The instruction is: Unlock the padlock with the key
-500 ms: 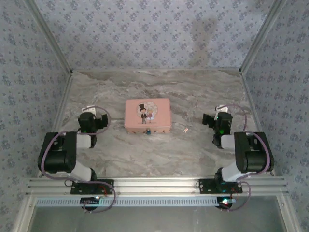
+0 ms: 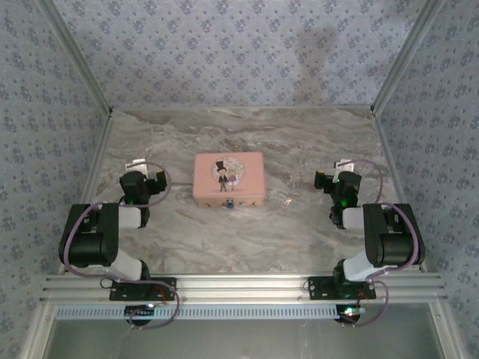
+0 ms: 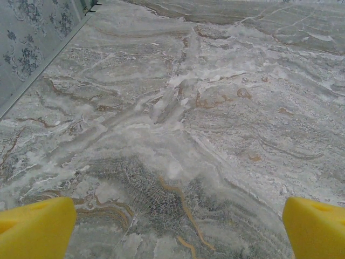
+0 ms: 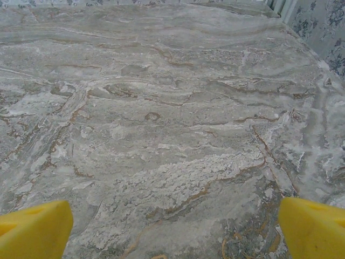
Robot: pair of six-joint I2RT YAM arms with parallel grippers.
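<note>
The left gripper [image 3: 178, 232] stood wide open and held nothing, its yellow fingertips [image 3: 35, 226] at the bottom corners of its wrist view with bare marble between them. The right gripper [image 4: 175, 229] was likewise spread wide and empty over veined stone. In the overhead view the two sat at mid-left and mid-right of the frame, flanking the work, probably a ready pose with neither committed. Between them, at centre, the pink tin [image 2: 229, 178] lay on the table [image 2: 247, 134]. The padlock [image 2: 230, 203] was a dark speck touching the middle of the tin's lower edge, seemingly hung on its clasp, body pointing toward the bottom of the frame. The key [image 2: 289, 200] lay loose just right of the tin's lower right corner, nearer the right gripper, which looked the natural one to fetch it. Its long axis seemed slightly slanted, though it was too small to tell which end was which.
</note>
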